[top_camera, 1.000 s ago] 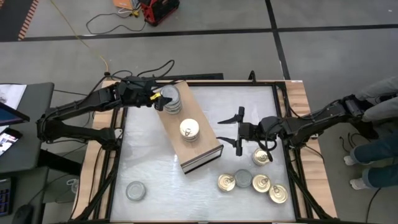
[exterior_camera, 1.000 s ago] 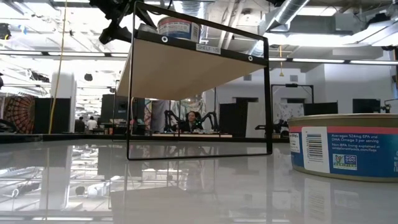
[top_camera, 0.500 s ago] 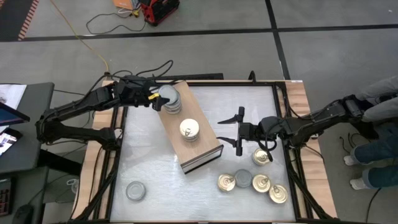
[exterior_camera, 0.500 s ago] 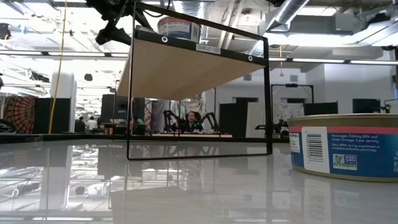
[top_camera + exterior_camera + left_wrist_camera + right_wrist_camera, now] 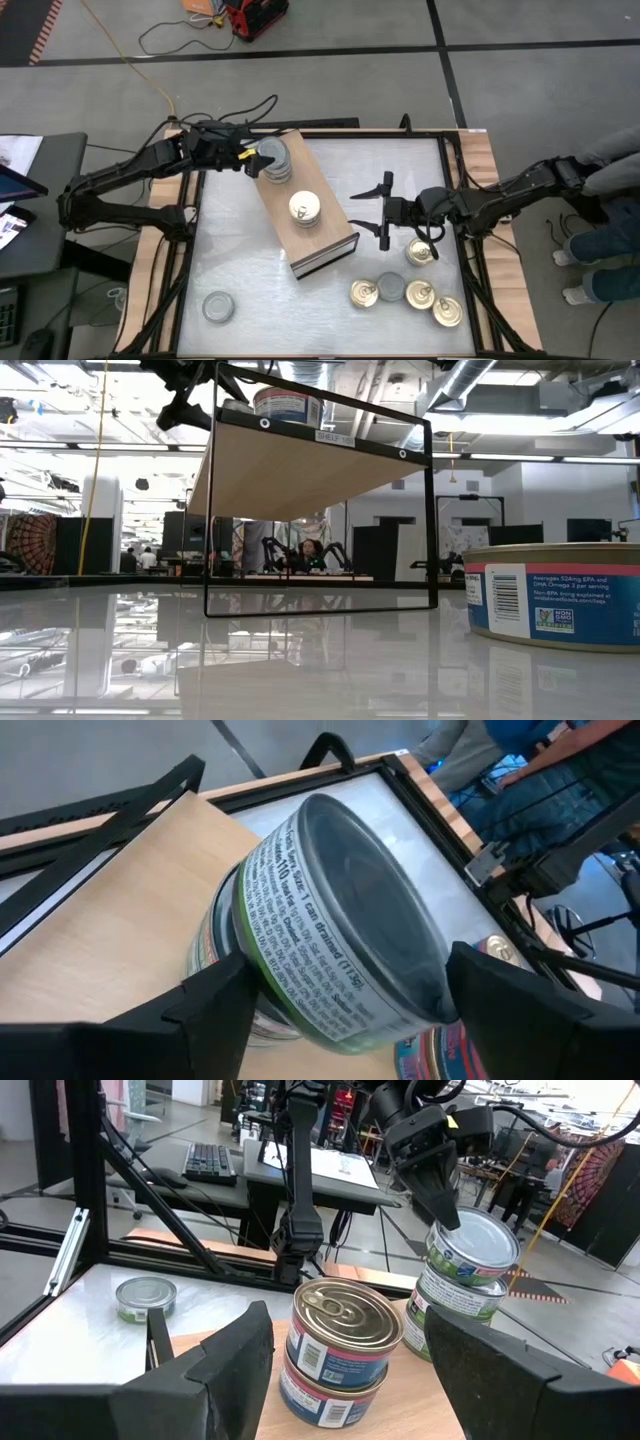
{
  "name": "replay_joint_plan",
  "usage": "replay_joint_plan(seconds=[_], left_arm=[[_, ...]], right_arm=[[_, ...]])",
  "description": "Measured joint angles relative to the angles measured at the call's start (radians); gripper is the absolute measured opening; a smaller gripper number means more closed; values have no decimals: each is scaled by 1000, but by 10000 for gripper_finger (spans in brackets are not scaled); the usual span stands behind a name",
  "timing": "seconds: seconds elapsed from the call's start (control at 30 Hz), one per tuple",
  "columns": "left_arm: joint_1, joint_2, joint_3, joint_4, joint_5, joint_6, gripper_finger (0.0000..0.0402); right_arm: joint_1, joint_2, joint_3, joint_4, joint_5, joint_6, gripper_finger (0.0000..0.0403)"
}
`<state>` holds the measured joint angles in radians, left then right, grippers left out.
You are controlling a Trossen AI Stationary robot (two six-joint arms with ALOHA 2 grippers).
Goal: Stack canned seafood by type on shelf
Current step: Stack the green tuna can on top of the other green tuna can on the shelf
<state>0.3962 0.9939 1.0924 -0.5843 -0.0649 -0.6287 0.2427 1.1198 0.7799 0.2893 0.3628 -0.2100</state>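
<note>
The shelf [image 5: 303,212] lies slantwise on the white desk [image 5: 250,290], and everything else is placed from it. On its far end stands a stack of grey-topped tins [image 5: 275,160]; the uppermost tin [image 5: 345,935] sits tilted and off-centre on the ones below. The left claw [image 5: 254,160] is at that stack, its fingers [image 5: 215,1010] against both sides of the tilted tin. Nearer the shelf's middle stands a second stack, two gold-topped tins [image 5: 305,209]. The right claw [image 5: 383,208] hovers over the desk just off the shelf's right side, facing the gold stack, fingers [image 5: 235,1370] wide apart and empty. Beyond the shelf's open front end, to the right, lie four gold-topped tins and one grey one in a cluster [image 5: 408,285]; a lone grey tin [image 5: 218,306] lies to that end's left.
</note>
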Motion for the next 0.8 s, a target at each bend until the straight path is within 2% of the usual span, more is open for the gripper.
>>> replay_joint_plan(seconds=[0.27, 0.6, 0.8], left_arm=[[0, -4, 0, -34, 6, 6, 345], [0, -27, 0, -35, -27, 55, 347], [-7, -79, 42, -93, -26, 210, 347]], right_arm=[[0, 0, 0, 0, 0, 0, 291], [0, 0, 0, 1, 0, 0, 291], [5, 0, 0, -4, 0, 0, 291]])
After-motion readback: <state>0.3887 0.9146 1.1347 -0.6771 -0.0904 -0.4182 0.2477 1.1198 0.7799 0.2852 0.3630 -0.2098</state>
